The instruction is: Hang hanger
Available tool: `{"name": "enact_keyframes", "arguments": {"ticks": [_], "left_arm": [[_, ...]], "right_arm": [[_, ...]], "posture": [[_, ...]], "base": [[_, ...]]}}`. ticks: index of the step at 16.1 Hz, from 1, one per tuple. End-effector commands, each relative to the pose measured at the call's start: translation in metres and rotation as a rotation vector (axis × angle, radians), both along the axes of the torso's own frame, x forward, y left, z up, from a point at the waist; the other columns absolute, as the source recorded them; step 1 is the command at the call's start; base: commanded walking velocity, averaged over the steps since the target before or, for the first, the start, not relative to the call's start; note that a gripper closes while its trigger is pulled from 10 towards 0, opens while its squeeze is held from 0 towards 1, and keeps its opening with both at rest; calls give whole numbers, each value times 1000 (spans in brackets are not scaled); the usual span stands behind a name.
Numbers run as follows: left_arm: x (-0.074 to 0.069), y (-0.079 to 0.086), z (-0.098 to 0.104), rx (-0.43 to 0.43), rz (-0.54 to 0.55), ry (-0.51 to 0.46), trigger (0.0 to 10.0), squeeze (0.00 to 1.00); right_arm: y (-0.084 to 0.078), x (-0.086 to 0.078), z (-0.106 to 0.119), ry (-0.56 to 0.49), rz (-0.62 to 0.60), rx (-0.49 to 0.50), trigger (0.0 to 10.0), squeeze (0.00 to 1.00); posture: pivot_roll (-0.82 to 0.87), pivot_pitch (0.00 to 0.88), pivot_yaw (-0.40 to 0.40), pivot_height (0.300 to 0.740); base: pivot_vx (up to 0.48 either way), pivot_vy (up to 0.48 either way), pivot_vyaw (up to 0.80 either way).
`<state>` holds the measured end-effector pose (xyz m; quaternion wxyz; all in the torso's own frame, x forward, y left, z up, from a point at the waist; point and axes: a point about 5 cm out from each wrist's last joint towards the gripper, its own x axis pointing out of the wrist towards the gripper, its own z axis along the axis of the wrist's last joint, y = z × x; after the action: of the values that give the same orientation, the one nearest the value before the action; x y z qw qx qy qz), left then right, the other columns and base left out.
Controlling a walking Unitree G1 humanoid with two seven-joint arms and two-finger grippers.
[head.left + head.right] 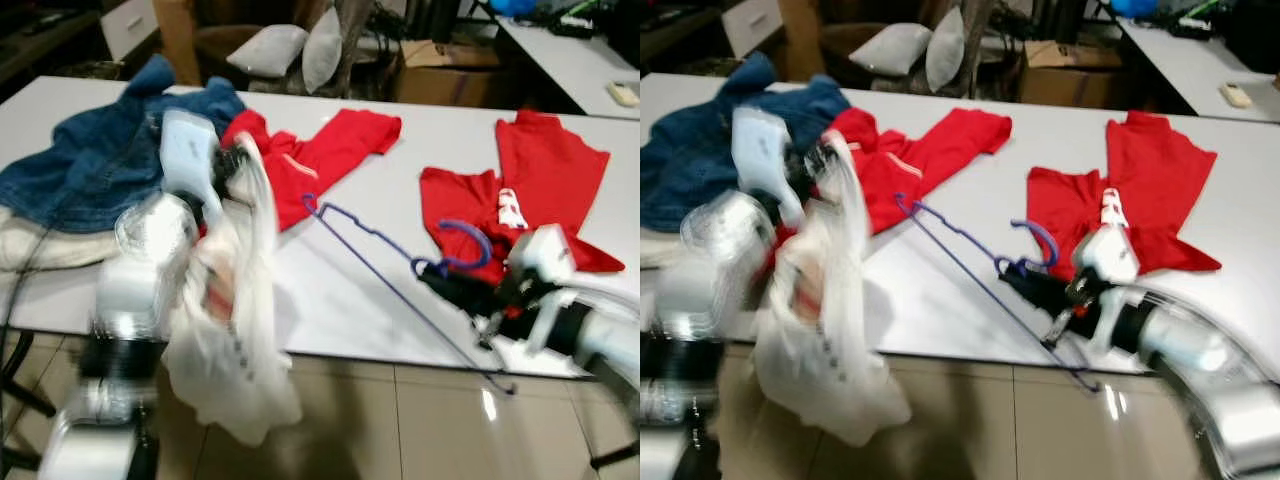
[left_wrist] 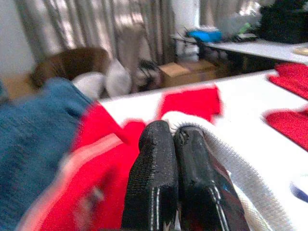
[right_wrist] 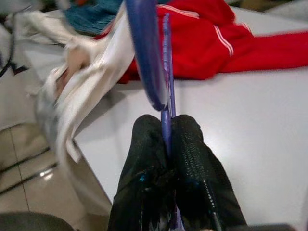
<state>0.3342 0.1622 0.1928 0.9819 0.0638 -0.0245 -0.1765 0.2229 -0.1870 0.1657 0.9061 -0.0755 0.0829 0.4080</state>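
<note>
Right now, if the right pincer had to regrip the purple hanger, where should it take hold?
Probably where the right pincer grips now: the neck of the purple hanger, just under its hook. The thin wire gathers there, and the triangle slopes toward the white garment, so come from the robot's side.

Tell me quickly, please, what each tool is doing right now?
Left tool: closed on the white garment.
Right tool: closed on the purple hanger.

The left gripper [image 2: 174,144] sits at lower centre, its black fingers [image 2: 153,183] pressed together on a white garment [image 2: 236,168]. Red clothing [image 2: 103,168] lies lower left, blue denim [image 2: 33,144] at far left.
</note>
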Motion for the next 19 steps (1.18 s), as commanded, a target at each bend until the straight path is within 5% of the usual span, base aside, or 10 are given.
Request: {"name": "enact_keyframes", "arguments": {"ticks": [1,9,12,15,19], "left_arm": [[-5,4,3,13,7,-5,10000,0],[1,4,10,18,35,1,10000,0],[17,2,13,57,78,-17,10000,0],[43,5,16,90,125,-17,10000,0],[60,-2,4,161,104,45,10000,0]], "right_arm": [[7,-1,4,-27,-1,7,10000,0],[-1,-7,15,-50,52,-24,10000,0],[4,-14,13,-16,162,-39,10000,0],[-9,-11,23,-29,169,-37,10000,0],[-17,-10,41,-93,175,6,10000,0]], "posture": [[-16,0,7,740],[-24,0,22,740],[-9,0,6,740],[-6,0,3,740],[-12,0,9,740]], "base": [[375,0,0],[250,0,0],[0,0,0],[0,0,0],[0,0,0]]}}
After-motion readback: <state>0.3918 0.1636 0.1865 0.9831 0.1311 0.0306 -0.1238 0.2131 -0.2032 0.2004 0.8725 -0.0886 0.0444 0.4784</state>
